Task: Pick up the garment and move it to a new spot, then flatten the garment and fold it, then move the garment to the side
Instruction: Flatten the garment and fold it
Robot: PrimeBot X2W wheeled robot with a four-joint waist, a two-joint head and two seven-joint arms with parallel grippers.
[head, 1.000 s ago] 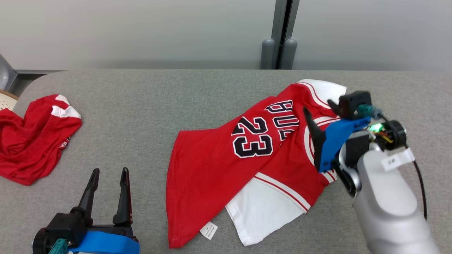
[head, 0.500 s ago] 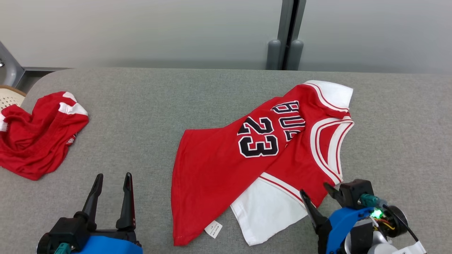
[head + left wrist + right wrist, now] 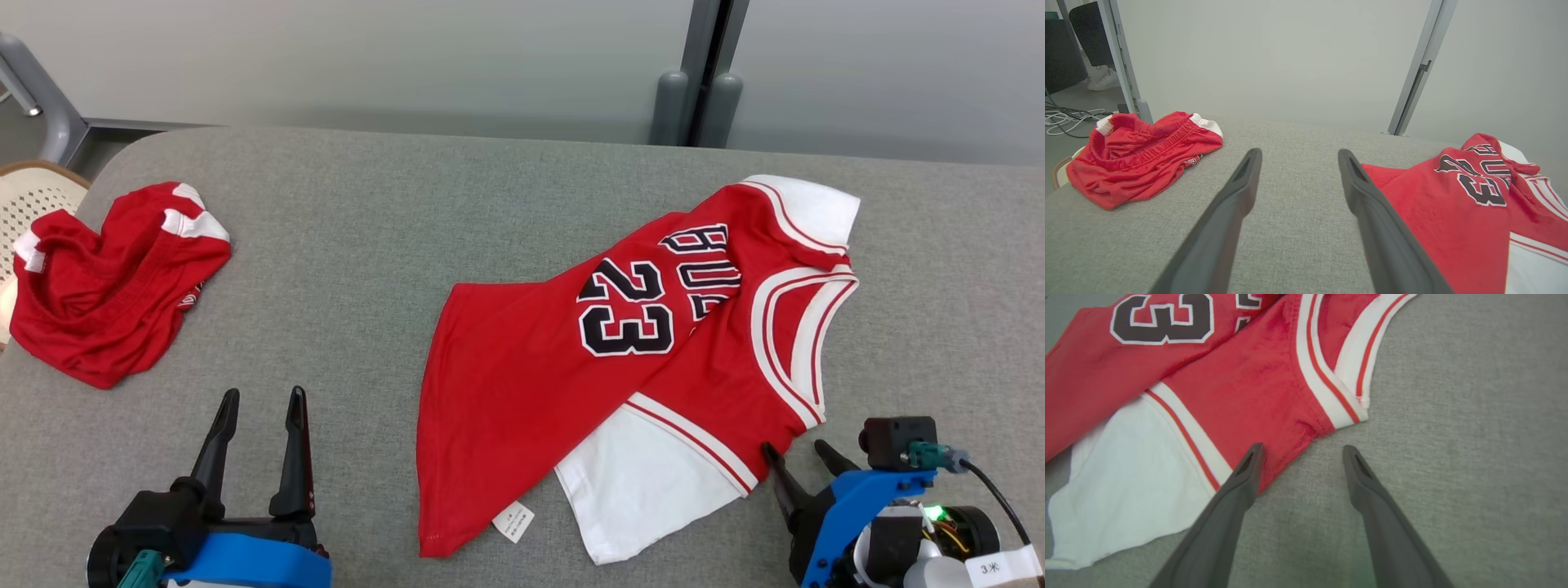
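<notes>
The garment (image 3: 571,359) is a red basketball jersey with white trim and a black "23". It lies crumpled and partly folded over itself on the right half of the grey table (image 3: 392,245), with its white inner side showing at the near edge. The same jersey (image 3: 1453,212) (image 3: 1241,388) shows in both wrist views. My right gripper (image 3: 796,447) (image 3: 1300,451) is open just off the jersey's near right corner, with its left fingertip over the red hem. At the lower left my left gripper (image 3: 263,396) (image 3: 1298,157) is open and empty, away from the jersey.
A crumpled pair of red shorts (image 3: 106,286) (image 3: 1139,155) lies at the table's far left end. A pale perforated basket (image 3: 33,196) stands beside that end. Bare grey cloth lies between the two red pieces. A grey post (image 3: 694,82) rises against the wall behind the table.
My right arm has drawn back from above the jersey's neck to its near right corner, still open. The camera has shifted, so the whole scene sits further right. The left gripper has stayed put.
</notes>
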